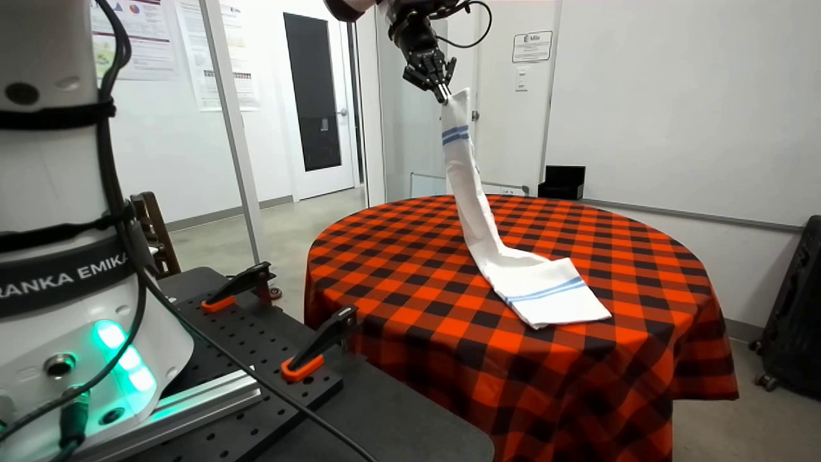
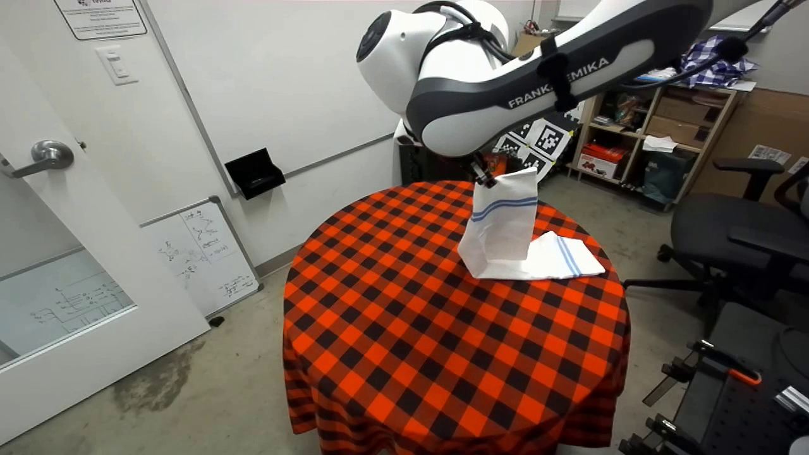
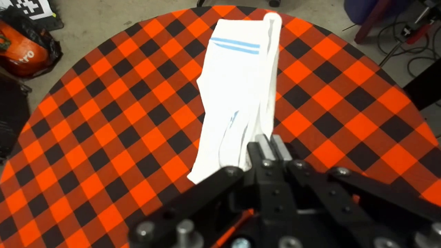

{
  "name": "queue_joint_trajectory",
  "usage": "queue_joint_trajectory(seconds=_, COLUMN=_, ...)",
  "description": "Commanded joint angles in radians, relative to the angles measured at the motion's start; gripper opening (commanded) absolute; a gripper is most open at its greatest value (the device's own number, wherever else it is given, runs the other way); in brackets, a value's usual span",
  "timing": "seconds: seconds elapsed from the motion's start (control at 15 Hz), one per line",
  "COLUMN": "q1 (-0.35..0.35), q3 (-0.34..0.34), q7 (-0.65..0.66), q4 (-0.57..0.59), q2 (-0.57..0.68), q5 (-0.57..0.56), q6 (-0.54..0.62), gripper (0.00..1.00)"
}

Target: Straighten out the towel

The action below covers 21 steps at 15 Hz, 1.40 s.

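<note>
End effector [image 1: 444, 95] high, near frame centre in both exterior views, pinched narrow on top corner of towel [image 1: 473, 205]. Towel hangs from grip, bends, lower part lying on red-and-black checked table [image 1: 385, 256] right of frame centre; blue-striped near both ends. In wrist view, towel runs through upper middle.

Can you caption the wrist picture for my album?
The gripper holds up one end of a striped white towel; the other lies on a checked tablecloth.
</note>
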Motion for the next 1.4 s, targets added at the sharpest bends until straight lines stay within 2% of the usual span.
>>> queue_joint_trajectory(seconds=0.0, q1=0.004, q3=0.008, q7=-0.051, q4=0.123, q2=0.101, q5=0.006, q6=-0.015, gripper=0.01)
queue_joint_trajectory(seconds=0.47, q1=0.015, q3=0.002, q7=-0.184, q4=0.344, q2=0.306, q5=0.007, q6=-0.012, gripper=0.01)
queue_joint_trajectory(seconds=1.0, q1=0.088, q3=-0.077, q7=-0.335, q4=0.674, q2=0.584, q5=-0.036, q6=-0.044, gripper=0.01)
queue_joint_trajectory(seconds=1.2, q1=0.122, q3=-0.116, q7=-0.329, q4=0.790, q2=0.667, q5=-0.051, q6=-0.015, gripper=0.01)
queue_joint_trajectory(seconds=1.33, q1=0.125, q3=-0.110, q7=-0.301, q4=0.878, q2=0.715, q5=-0.042, q6=0.005, gripper=0.01)
